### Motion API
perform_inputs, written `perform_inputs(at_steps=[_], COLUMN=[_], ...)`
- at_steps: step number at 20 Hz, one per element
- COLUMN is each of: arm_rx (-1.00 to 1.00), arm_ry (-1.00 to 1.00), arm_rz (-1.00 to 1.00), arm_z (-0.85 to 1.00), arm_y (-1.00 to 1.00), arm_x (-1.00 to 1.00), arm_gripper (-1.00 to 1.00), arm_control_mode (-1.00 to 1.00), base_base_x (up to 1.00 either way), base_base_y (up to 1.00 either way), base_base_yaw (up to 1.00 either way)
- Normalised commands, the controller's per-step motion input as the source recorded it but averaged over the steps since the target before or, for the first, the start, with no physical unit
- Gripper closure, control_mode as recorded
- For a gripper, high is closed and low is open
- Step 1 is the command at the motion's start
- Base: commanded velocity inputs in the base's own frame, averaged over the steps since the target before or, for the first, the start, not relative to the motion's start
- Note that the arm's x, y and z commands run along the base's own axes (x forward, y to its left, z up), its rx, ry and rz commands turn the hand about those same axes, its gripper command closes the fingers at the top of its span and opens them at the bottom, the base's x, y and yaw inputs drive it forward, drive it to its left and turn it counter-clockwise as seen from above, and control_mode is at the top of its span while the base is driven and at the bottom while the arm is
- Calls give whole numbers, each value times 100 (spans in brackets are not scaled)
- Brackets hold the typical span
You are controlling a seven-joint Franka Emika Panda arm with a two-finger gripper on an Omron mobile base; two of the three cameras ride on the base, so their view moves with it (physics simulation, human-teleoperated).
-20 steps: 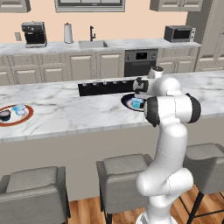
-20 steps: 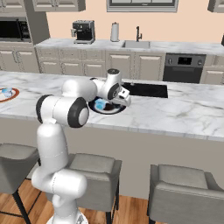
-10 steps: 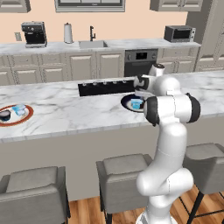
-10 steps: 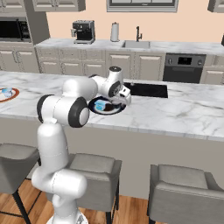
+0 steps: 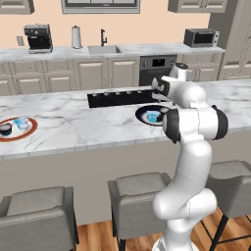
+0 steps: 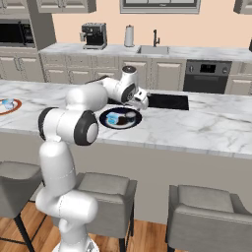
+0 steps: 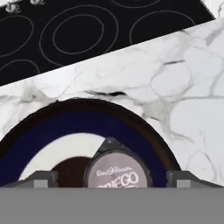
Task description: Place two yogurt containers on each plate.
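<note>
The marble counter point(image 5: 88, 127) ran across both base views, with the black cooktop point(image 5: 117, 98) set into it behind the work area. On it, just in front of the cooktop, lay the dark plate point(image 6: 120, 118), and far off toward the robot's left end of the counter lay the red-rimmed plate point(image 5: 17, 128). The gripper point(image 7: 112, 177) hung directly over the dark plate, its jaws spread wide and closed on nothing, one dark fingertip point(image 7: 41, 178) on each side of the hand view. Between those tips, beneath them and touching neither, sat a dark yogurt container point(image 7: 117, 168) with a pale printed lid, resting on the plate, over its light ring and dark brown centre. In the base views a light blue yogurt container point(image 6: 113, 118) stood on the same plate, just beside the dark one. On the red-rimmed plate stood another light blue container point(image 5: 20, 122) and a dark navy container point(image 5: 5, 129), close together.
</note>
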Motion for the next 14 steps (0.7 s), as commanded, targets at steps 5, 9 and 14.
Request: perform_inputs(at_steps=[5, 9, 14], arm_rx=[0, -1, -7], arm_ry=[-1, -20, -25], arm_rz=[-1, 0, 5], arm_z=[26, 17, 23], arm_y=[0, 11, 40], arm_x=[-90, -100, -100], arm_gripper=[-100, -100, -100], arm_control_mode=[-100, -100, -100], base_base_x=[0, 0, 0], base_base_y=[0, 0, 0], base_base_yaw=[0, 0, 0])
